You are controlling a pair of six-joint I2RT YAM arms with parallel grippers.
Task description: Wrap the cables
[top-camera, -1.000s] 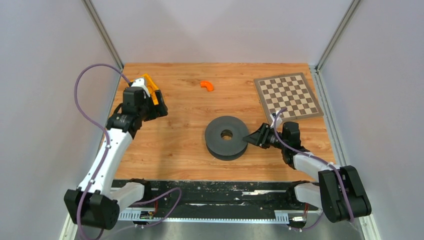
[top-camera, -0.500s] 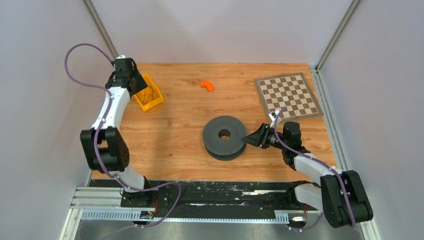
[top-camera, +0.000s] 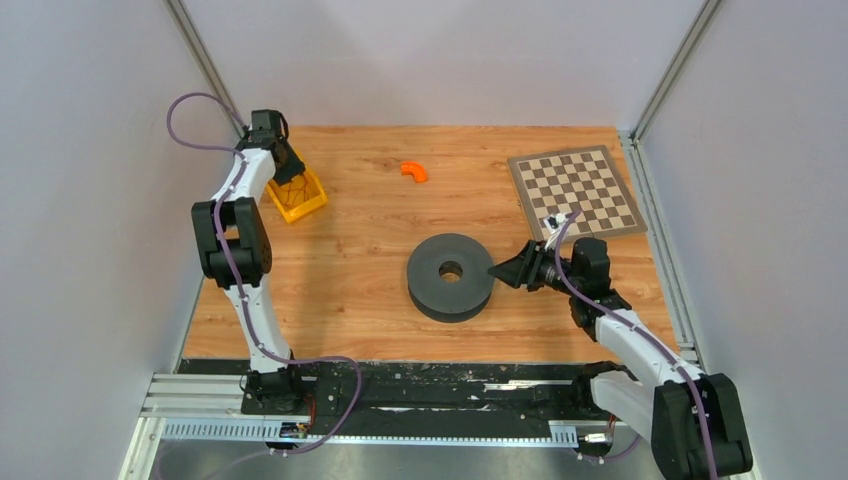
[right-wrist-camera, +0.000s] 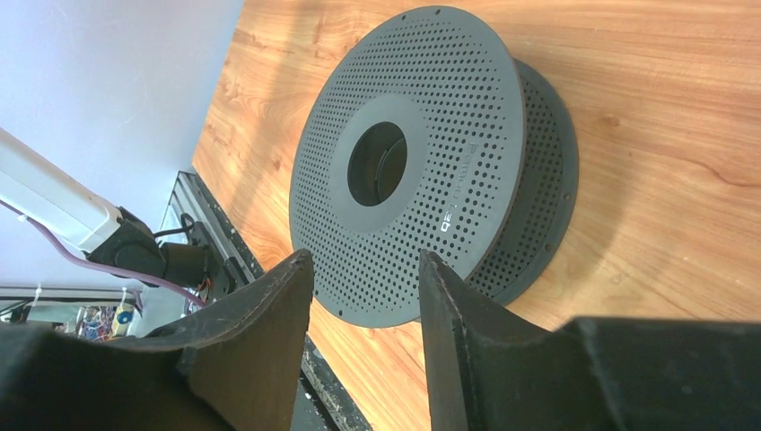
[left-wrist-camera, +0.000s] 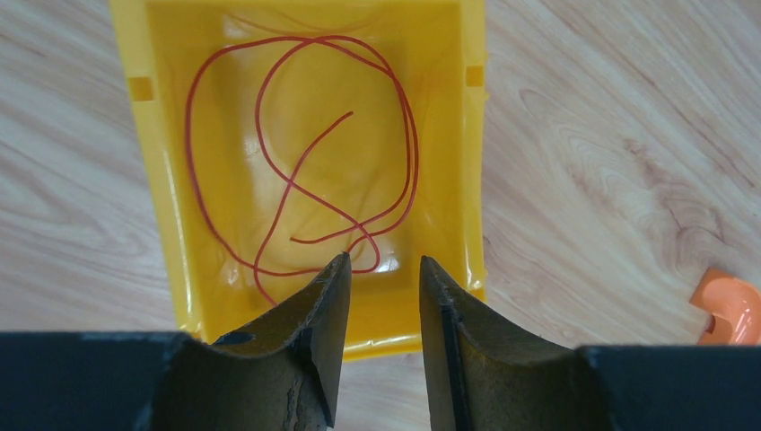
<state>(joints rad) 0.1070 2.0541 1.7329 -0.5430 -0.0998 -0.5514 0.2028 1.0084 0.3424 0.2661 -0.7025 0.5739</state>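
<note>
Descending with the left fingers (left-wrist-camera: 336, 283) only narrowly parted risks missing the thin wire (left-wrist-camera: 409, 153) lying flat in the yellow bin (left-wrist-camera: 160, 180); right fingers (right-wrist-camera: 265, 328) hang partly open, empty.

The cable (left-wrist-camera: 289, 183) is a single very thin red strand lying slack on the floor of a yellow bin (left-wrist-camera: 161, 180). It forms a few loose, overlapping loops that cross near the middle, with one free end pointing inward. The bin sits at the far-left corner of the surface (top-camera: 350, 290).
</note>
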